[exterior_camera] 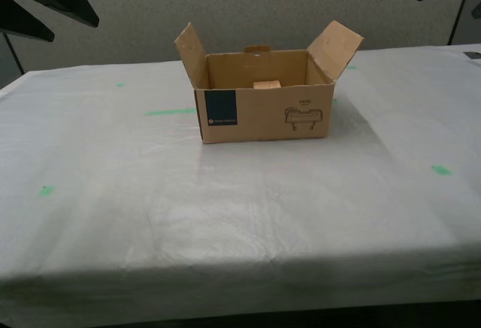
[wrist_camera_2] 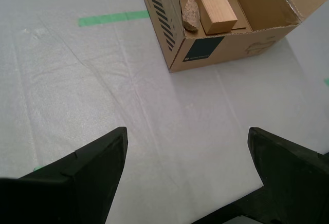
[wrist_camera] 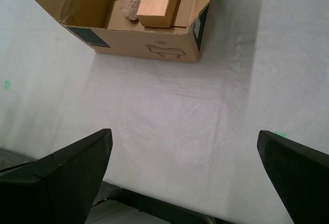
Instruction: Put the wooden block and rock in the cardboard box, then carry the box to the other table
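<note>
Right up close in both wrist views are the dark fingers of my grippers. My second gripper (wrist_camera_2: 187, 154) has its jaws spread wide, nothing between them but bare cloth, and it isn't touching anything. Same story for my first gripper (wrist_camera: 185, 154): jaws wide apart, empty, hanging above the near part of the table with the table's edge visible below it.

Both look toward the cardboard box (exterior_camera: 263, 110), which sits upright on the same table (exterior_camera: 225, 208), the one with the wrinkled white-grey cloth. It's well apart from both grippers. The box is open at the top, side flaps angled up and outward, teal label square and the little line drawing on the front face.

Inside, the wooden block (wrist_camera_2: 213, 3) lies on the box floor, and the rock (wrist_camera_2: 191, 14) sits just beside it, close to one of the box walls; can't tell for sure if the two actually touch. From the exterior view only a bit of the block pokes above the front wall, and the rock is hidden.

Green tape marks (exterior_camera: 170, 111) dot the cloth, one strip just beside the box toward the exterior view's left. Dark arm parts show in the exterior view's upper corners.
</note>
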